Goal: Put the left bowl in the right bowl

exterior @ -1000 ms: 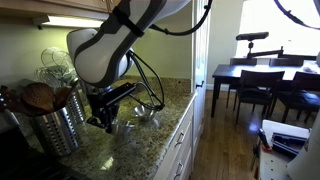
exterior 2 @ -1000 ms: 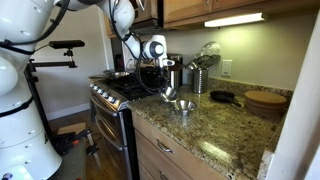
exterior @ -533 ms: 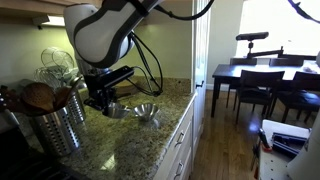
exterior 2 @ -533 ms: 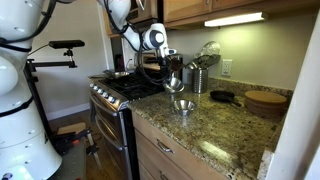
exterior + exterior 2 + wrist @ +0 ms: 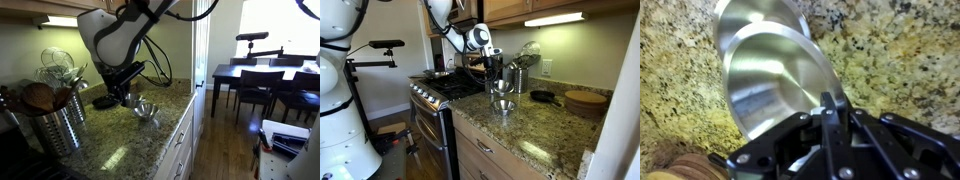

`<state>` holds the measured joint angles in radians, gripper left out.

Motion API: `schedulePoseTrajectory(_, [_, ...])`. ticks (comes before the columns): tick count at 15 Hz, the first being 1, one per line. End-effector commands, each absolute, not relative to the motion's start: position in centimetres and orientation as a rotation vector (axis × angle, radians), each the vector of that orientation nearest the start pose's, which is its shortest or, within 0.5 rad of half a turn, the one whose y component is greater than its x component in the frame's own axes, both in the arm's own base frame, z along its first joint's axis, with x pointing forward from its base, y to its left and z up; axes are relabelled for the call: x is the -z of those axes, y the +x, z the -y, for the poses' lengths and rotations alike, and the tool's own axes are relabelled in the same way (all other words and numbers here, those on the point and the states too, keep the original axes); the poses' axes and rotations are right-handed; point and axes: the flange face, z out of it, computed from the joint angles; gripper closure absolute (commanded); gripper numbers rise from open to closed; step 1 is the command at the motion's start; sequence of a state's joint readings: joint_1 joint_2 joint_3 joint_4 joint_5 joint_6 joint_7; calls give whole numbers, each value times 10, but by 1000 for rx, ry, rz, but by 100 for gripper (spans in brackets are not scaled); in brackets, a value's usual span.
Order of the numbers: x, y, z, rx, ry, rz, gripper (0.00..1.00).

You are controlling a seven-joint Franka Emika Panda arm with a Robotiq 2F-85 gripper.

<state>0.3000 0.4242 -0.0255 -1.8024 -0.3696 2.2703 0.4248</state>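
Note:
My gripper (image 5: 830, 108) is shut on the rim of the left bowl (image 5: 775, 85), a small shiny steel bowl held tilted above the granite counter. The right bowl (image 5: 755, 15), its twin, lies on the counter just beyond and below it. In an exterior view the gripper (image 5: 498, 74) holds the left bowl (image 5: 501, 88) directly above the right bowl (image 5: 502, 105), with a gap between them. In the other exterior view the gripper (image 5: 124, 92) hangs just beside the right bowl (image 5: 147, 109).
A ribbed steel utensil canister (image 5: 55, 122) (image 5: 520, 78) stands on the counter (image 5: 535, 130) near the wall. A black pan (image 5: 542, 97) and a round wooden board (image 5: 585, 100) lie further along. The stove (image 5: 438, 90) adjoins the counter. A dining table (image 5: 262, 75) stands beyond.
The gripper has lifted the left bowl off the counter and carried it sideways towards the right bowl. The right bowl has not moved.

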Motion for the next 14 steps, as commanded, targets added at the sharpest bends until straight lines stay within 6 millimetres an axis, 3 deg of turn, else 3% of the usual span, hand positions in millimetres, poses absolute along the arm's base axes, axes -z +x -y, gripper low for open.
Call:
schedulePoseTrajectory(1, [-305,614,-147,158,-3476,56,91])
schedulePoseTrajectory(7, [-269,601,-131,9,-3522,6,91])
schedulePoseTrajectory(14, [-254,605,-124,21,-3532,-112,91])
